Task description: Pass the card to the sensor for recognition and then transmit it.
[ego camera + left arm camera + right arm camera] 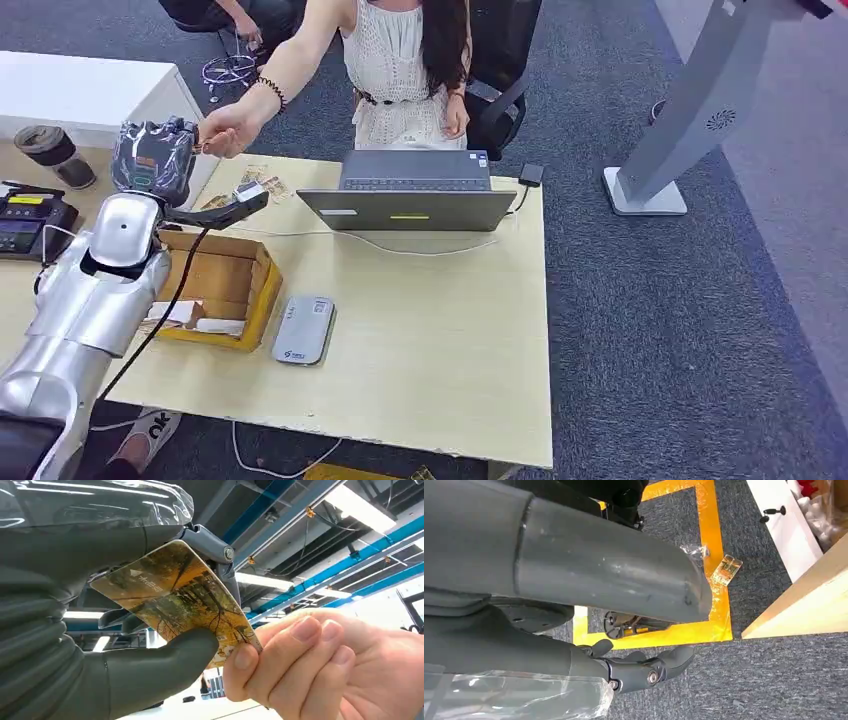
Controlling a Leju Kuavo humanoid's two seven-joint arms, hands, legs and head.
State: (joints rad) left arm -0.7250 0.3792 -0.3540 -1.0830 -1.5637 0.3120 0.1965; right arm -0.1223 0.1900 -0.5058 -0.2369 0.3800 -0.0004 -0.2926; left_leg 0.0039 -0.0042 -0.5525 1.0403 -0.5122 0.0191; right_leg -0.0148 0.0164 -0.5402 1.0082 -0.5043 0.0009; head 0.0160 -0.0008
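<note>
My left hand (155,155) is raised over the table's far left corner. In the left wrist view the hand (125,680) pinches a yellow-brown printed card (175,595) between thumb and fingers. A person's hand (305,665) grips the card's free end, and from the head it is the outstretched hand (228,130) meeting mine. The grey-white card sensor (304,329) lies flat on the table, beside the box. My right hand (589,580) hangs low over the floor, fingers apart, holding nothing.
An open cardboard box (225,285) sits under my left forearm. An open laptop (410,190) with its cable stands at the table's far side, the seated person behind it. Loose cards (265,182) lie near the far left edge. A grey stand (680,110) rises at right.
</note>
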